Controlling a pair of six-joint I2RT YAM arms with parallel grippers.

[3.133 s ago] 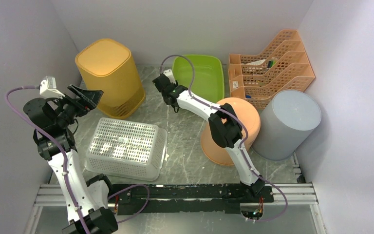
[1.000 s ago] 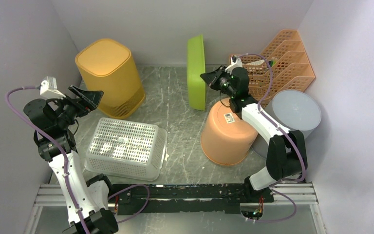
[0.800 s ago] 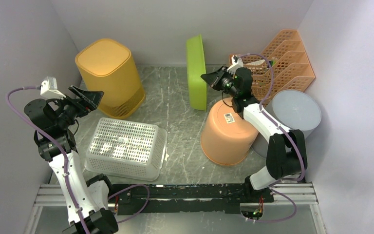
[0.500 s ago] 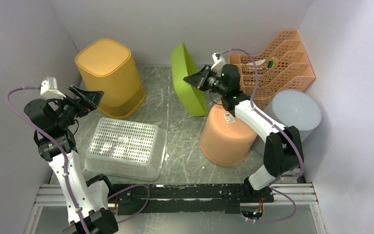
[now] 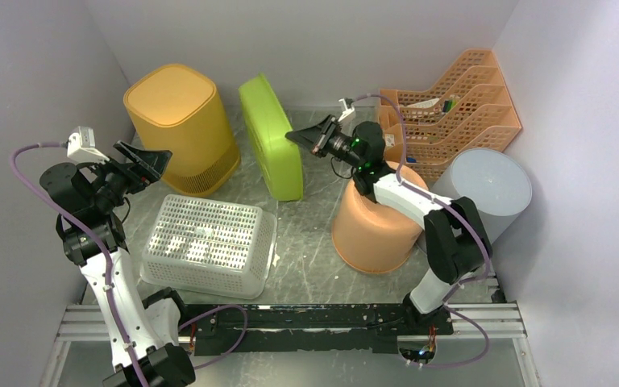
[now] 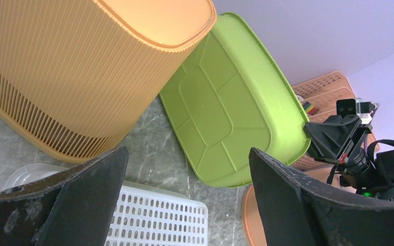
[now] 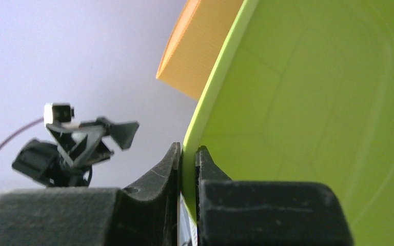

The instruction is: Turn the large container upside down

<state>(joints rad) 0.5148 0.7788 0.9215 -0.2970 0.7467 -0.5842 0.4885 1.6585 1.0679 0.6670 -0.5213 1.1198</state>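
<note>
The large green container (image 5: 272,137) stands tilted on one long edge at the back of the table. Its ribbed underside (image 6: 220,102) faces left and up, and its opening faces the right arm. It leans toward the yellow bin. My right gripper (image 5: 298,139) is shut on the container's upper rim. In the right wrist view that rim (image 7: 205,113) sits pinched between the two fingers of the gripper (image 7: 189,151). My left gripper (image 5: 155,159) hangs wide open at the far left, above the white basket and apart from the container. Nothing is between its fingers (image 6: 282,189).
A tall yellow ribbed bin (image 5: 184,125) stands just left of the container. A white perforated basket (image 5: 209,244) lies upside down in front. An upturned orange bucket (image 5: 375,226) sits under the right arm, with a grey bin (image 5: 479,201) and an orange file rack (image 5: 451,105) to the right.
The right gripper has swung left with the green container. The container tipped from lying flat up onto its long edge, so its underside now faces up-left. The left arm has not moved.
</note>
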